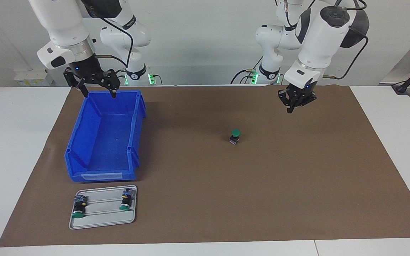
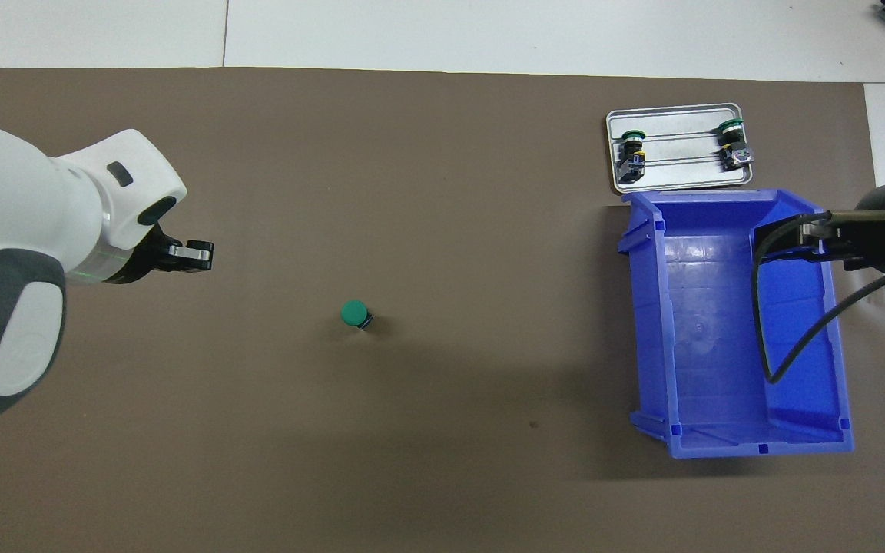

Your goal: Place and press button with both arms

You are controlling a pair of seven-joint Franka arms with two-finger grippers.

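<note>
I see the small push-button switch (image 1: 235, 136) standing upright on the brown mat (image 1: 262, 185) that covers the white desk (image 1: 12, 142), about midway between the two arms' ends. Its round green cap (image 2: 353, 312) faces up, sitting on a short black body with a small blue-grey block at the base. Nothing touches it.

My left gripper (image 1: 290, 110) hangs in the air over bare mat toward the left arm's end of the desk, well apart from the switch. Its fingertips are pressed together and it carries nothing.

My right gripper (image 1: 99, 94) hovers over the half of the deep blue plastic bin (image 1: 84, 142) that lies farther from the robots. Its fingers are spread wide, with nothing between them.

The bin sits toward the right arm's end of the desk, and I see nothing inside it. Just beside it, farther from the robots, lies a flat grey metal tray (image 1: 101, 220). Two more green-capped switches lie on their sides on it, one (image 1: 79, 208) near each short end, the second (image 1: 126, 201) well apart from the first. Both have the same green cap and dark body as the one on the mat.
</note>
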